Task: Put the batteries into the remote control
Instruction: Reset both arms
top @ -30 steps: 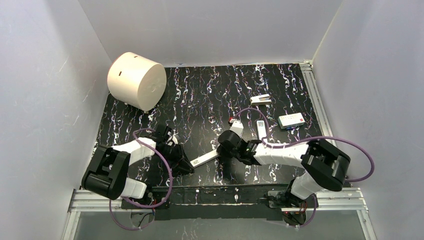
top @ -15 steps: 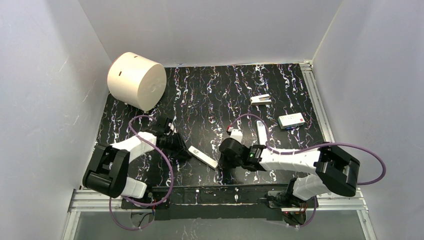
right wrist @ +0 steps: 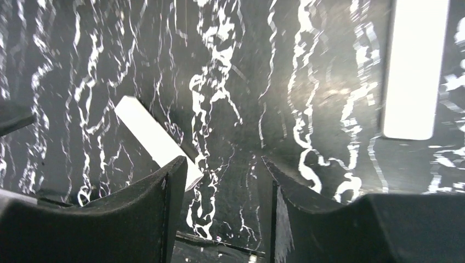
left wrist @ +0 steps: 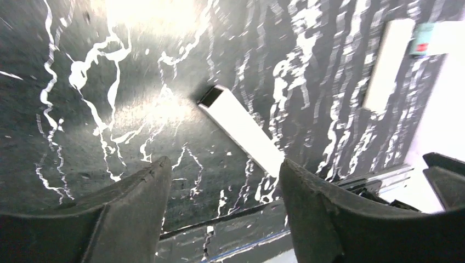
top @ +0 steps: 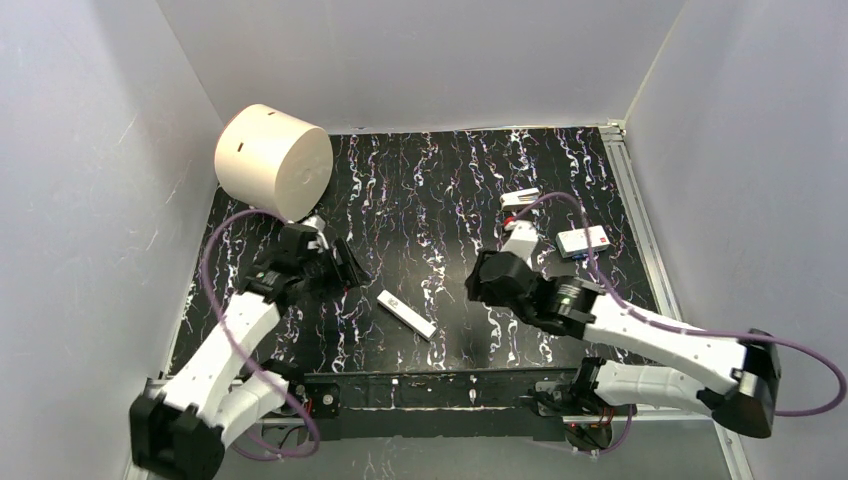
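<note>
Both arms have backed off and risen; remote control [top: 407, 313] lies alone on the table [top: 420, 190] between them. Left gripper [left wrist: 222, 164] and right gripper [right wrist: 224, 161] gape, empty. Batteries not discernible, probably already loaded.

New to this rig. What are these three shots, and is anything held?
A left arm and a right arm are bolted at the near edge of a black marbled table. The wide shot looks down from above and behind them; the other two come from cameras on each wrist, dark fingers at the bottom. On the table lie the slim white remote control, a white box with a red mark, a plain white strip and a white cylinder. The left tool and right tool are both open, holding nothing. I cannot make out the batteries.
</note>
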Motion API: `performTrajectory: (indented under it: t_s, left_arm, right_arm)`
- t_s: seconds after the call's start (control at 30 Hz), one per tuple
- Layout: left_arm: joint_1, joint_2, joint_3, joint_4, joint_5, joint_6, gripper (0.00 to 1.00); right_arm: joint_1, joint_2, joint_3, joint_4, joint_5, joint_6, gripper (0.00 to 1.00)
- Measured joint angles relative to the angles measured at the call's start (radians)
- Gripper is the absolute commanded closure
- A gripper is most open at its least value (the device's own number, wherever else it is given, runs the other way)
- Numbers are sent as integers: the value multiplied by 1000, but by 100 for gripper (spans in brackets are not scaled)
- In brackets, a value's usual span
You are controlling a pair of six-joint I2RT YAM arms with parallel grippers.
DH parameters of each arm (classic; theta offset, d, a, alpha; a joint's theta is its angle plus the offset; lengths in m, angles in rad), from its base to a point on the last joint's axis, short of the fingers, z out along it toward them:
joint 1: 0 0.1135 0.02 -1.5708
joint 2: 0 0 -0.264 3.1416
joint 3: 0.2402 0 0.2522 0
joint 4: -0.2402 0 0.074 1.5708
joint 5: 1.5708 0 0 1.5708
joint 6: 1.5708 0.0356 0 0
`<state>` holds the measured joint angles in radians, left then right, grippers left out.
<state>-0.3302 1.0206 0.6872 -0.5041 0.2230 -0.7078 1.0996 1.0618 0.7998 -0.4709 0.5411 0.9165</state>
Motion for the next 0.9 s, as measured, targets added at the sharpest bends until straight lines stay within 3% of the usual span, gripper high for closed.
performTrajectory:
  t_s: [0.03, 0.07, 0.2, 0.4, 0.47, 0.7, 0.9]
  left_arm:
    - [0, -65, 20, -27, -18, 7, 8]
    - [0, -130, 41, -53, -35, 14, 2]
    - [0, -357, 126, -161, -116, 36, 1]
    - [0, -593, 259, -312, -246, 87, 2]
    - [0, -632, 290, -353, -289, 111, 2]
    - [0, -724, 423, -472, -425, 201, 2]
    - [0, -762, 569, -523, -489, 259, 1]
  right_arm:
    - [0, -36, 20, -39, 31, -7, 42]
    - [0, -73, 42, -80, 62, -14, 42]
    - [0, -235, 129, -243, 186, -37, 39]
    - [0, -404, 305, -436, 335, -187, 7]
    - [0, -422, 360, -461, 369, -251, 2]
    - [0, -434, 533, -483, 434, -505, 1]
    - [0, -434, 615, -483, 468, -623, 1]
